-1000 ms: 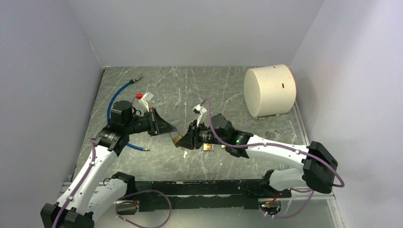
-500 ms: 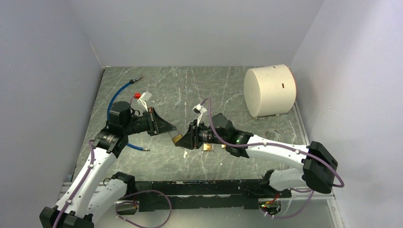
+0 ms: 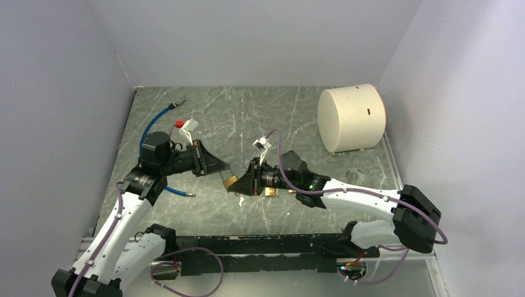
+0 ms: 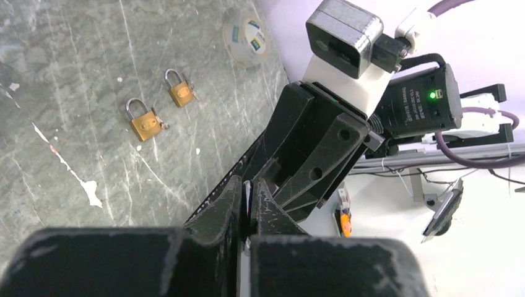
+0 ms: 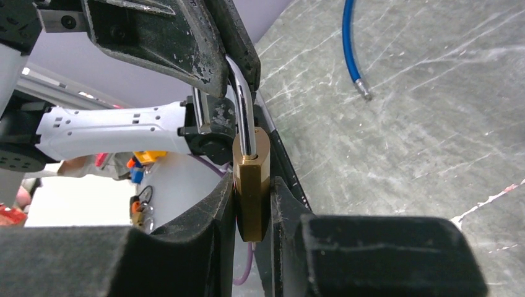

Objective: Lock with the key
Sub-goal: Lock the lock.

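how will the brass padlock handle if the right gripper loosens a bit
The padlock looks like solid brass and steel, so probably stiff and heavy for its size. Its smooth sides sit pinched in the right gripper, so it could slip. The shackle looks closed, but the body may swivel.

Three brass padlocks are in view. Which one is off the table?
The brass padlock clamped upright in the right end effector; the other pair lies flat on the grey marbled table.

Even, diffuse overhead light; faint shadows on the table (image 3: 247,117). Wrist views: foreground fingers (image 5: 155,260) blurred, backgrounds partly overexposed white.
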`<control>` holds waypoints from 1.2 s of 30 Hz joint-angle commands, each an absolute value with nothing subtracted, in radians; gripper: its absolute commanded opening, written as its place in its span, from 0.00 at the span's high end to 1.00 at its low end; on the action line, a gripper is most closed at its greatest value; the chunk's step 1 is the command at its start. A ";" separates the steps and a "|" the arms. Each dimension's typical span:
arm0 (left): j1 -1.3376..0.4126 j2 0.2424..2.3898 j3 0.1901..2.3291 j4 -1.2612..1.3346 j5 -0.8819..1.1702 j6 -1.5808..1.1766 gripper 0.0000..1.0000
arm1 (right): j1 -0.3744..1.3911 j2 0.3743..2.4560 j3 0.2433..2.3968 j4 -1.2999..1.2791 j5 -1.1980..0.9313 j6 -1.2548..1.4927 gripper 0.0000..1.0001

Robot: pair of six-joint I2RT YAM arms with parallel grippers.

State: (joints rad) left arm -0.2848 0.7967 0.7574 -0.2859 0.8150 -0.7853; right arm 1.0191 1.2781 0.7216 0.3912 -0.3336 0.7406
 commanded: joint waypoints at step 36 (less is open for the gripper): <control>-0.285 0.971 0.978 -0.630 1.211 -0.232 0.75 | 0.874 1.289 0.728 0.659 -0.799 0.891 1.00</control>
State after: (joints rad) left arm -0.2844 0.9863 0.9638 -0.6121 1.1385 -0.2817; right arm 0.8864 1.2911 0.6834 0.4984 -0.7918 0.8452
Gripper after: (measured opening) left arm 0.232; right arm 0.226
